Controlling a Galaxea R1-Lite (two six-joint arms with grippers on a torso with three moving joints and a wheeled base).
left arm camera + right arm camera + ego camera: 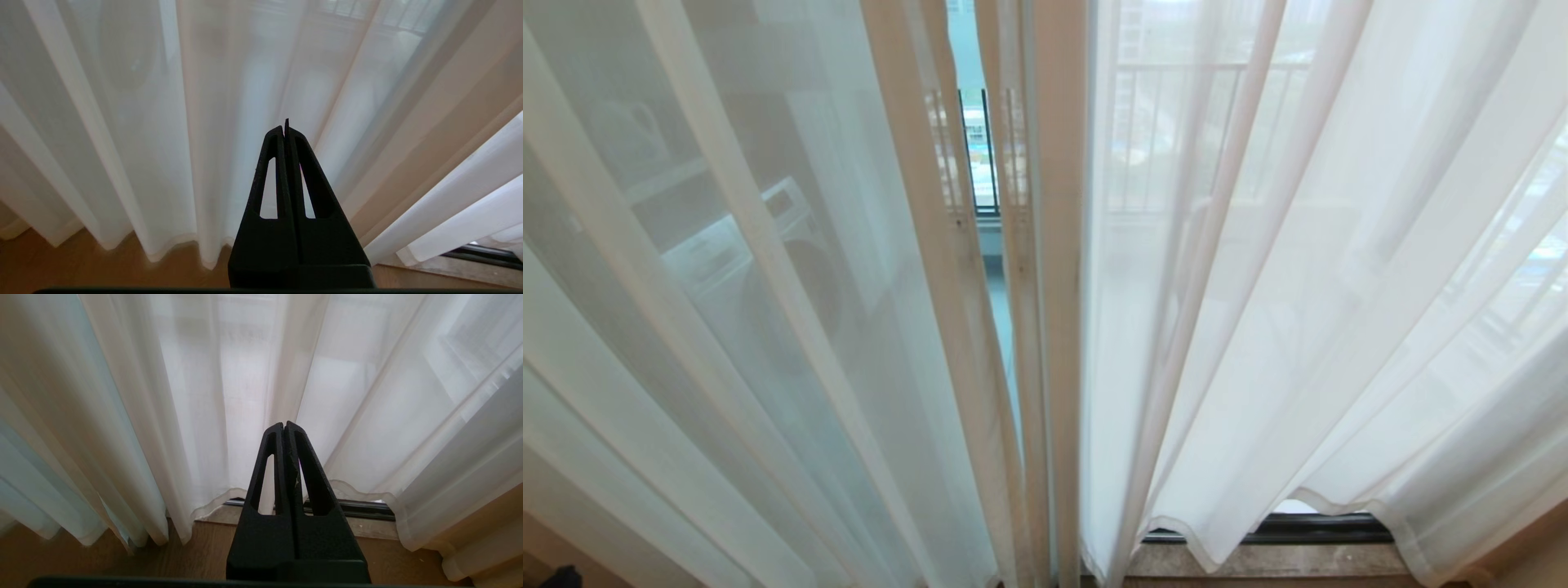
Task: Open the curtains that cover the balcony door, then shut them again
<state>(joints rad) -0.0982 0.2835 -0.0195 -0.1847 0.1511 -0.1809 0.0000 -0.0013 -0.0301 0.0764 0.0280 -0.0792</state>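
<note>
Two sheer white curtains hang drawn across the balcony door. The left panel (768, 327) and the right panel (1298, 327) almost meet, leaving a narrow slit (980, 163) in the middle where glass shows. The door's black bottom track (1307, 529) peeks out under the right panel's wavy hem. Only a bit of my left arm is in the head view. In the left wrist view my left gripper (285, 127) is shut and empty, pointing at the folds of the left panel (163, 122) without touching them. My right gripper (284, 424) is also shut and empty, low in front of the right panel (229, 396).
A stone threshold (1258, 563) runs along the track, with wood floor (81, 269) in front of it. A washing machine (760, 245) shows dimly through the left panel. The balcony railing (1201, 122) shows through the right one.
</note>
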